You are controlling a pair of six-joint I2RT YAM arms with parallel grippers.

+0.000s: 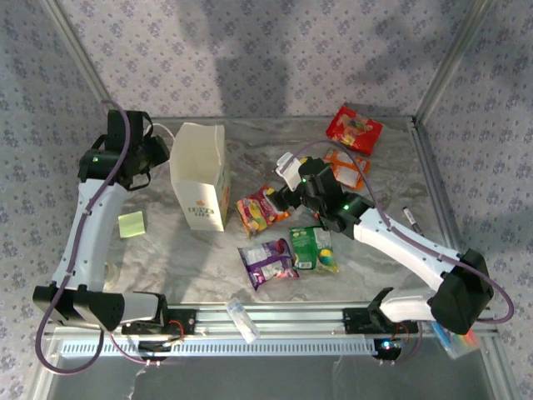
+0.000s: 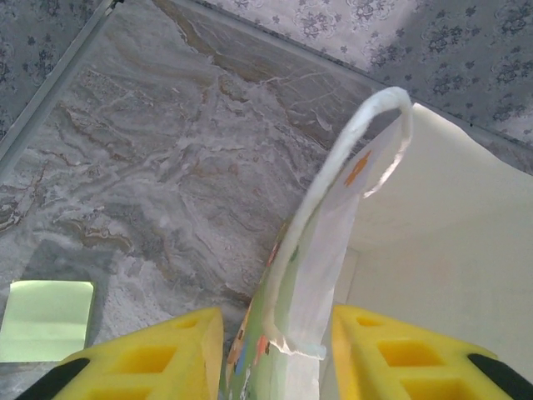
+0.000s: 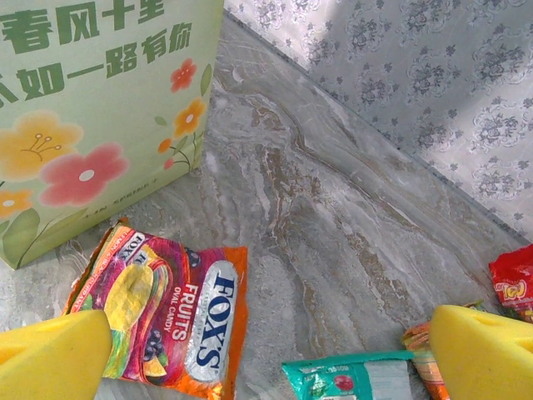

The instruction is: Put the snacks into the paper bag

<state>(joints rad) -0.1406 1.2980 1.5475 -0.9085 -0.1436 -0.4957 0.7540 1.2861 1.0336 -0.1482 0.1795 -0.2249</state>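
Paper bag (image 1: 200,179): stands upright on the marbled surface (image 1: 250,142), left of centre, with its mouth open upward. The printed face with flowers and green lettering is turned toward the packets.

Left gripper (image 2: 275,317): positioned at the bag's left rim. In the left wrist view the yellow jaws straddle the bag's side wall, with the white cord handle (image 2: 366,125) arching up between them. The wall fills nearly the whole gap. The jaws are still closing, not yet clenched on it.

Right gripper (image 3: 266,342): jaws released and spread wide, with nothing held between them. It hangs just right of the bag, over the packets.

Snacks, all lying flat on the surface outside the bag:
- Red-orange FOXS packet (image 1: 262,208), just beside the bag's right foot, with one corner under the right gripper's left finger (image 3: 50,354).
- Purple packet (image 1: 268,262) and green packet (image 1: 315,248), side by side, nearer the arm bases.
- Orange packet (image 1: 348,167), partly covered by the right arm.
- Red packet (image 1: 354,129), near the far right corner.
- Teal packet (image 3: 350,375), close to the right finger (image 3: 483,350), next to the orange one.

Other items: a pale green sticky note (image 1: 131,223) lies left of the bag. A clear plastic tube (image 1: 241,319) rests on the front rail. A pack of markers (image 1: 456,340) sits by the right arm's base.
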